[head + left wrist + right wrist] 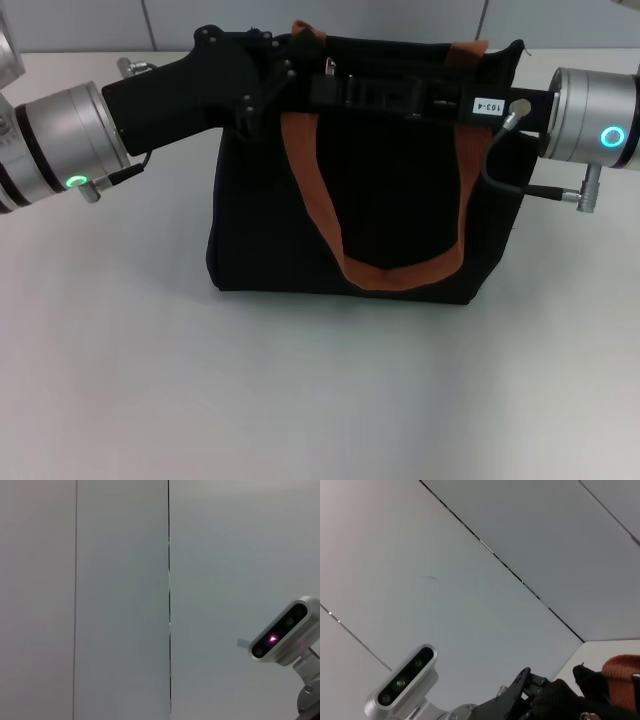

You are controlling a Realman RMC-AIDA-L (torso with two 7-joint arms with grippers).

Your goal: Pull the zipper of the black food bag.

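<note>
Black food bag (300,240) stands upright on a white tabletop (150,380). It is a boxy fabric tote; its long axis runs side to side across the head view, with the broad face toward the camera. The fabric is matte and soft. An orange-brown webbing strap (400,272) hangs in a U down the front face. A second strap shows at the top corners.

Left gripper (285,75) comes in from the left, at the bag's top edge near its left end. Cannot tell how wide its jaws stand, but it holds the bag's top edge.

Right gripper (345,92) reaches in level from the right, lying along the bag's top. Black on black there, so its jaw opening cannot be told either.

Zipper (329,68): a small silver metal glint on the top line, just beside the right gripper's tip, between the two grippers. Its heading is unclear.
</note>
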